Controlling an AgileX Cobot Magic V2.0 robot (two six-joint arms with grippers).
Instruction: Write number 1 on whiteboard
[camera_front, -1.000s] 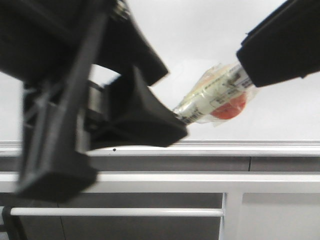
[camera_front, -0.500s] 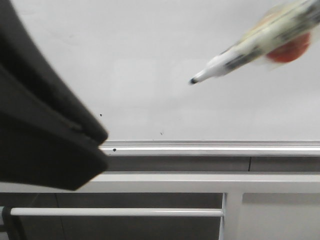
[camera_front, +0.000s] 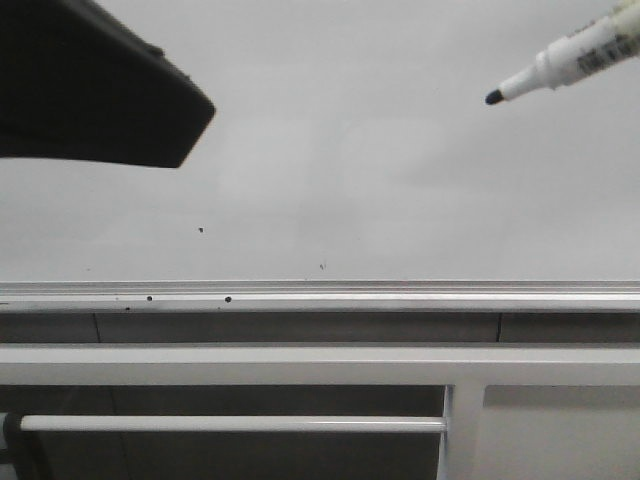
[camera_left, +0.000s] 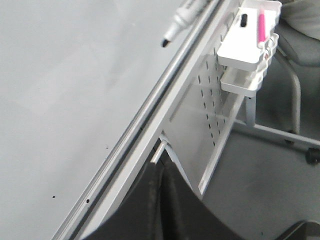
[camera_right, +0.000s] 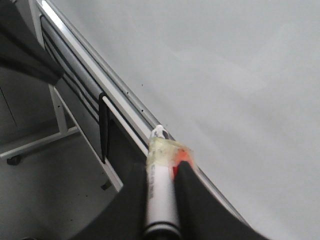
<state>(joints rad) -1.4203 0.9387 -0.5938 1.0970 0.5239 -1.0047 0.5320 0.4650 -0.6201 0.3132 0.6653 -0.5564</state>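
The whiteboard (camera_front: 330, 170) fills the front view above its silver rail (camera_front: 400, 295). It shows only tiny black specks; no number 1 stroke is visible. My right gripper (camera_right: 161, 168) is shut on a white marker pen (camera_right: 161, 195) wrapped in tape with an orange patch. The pen (camera_front: 575, 58) enters at the upper right, its bare black tip (camera_front: 492, 98) in front of the board; contact cannot be told. It also shows in the left wrist view (camera_left: 186, 14). My left gripper (camera_left: 161, 169) is shut with nothing seen between its fingers, and sits at the upper left (camera_front: 100, 100).
A white metal frame (camera_front: 300, 365) and bar (camera_front: 230, 424) run below the rail. A white tray (camera_left: 248, 37) holding a pink pen hangs on a perforated panel (camera_left: 210, 100) beside the board. A wheeled chair base (camera_left: 300, 135) stands on the floor.
My left gripper was at the pen's tip and has pulled away up and to the left. The pen has moved up and to the right, its tip now bare.
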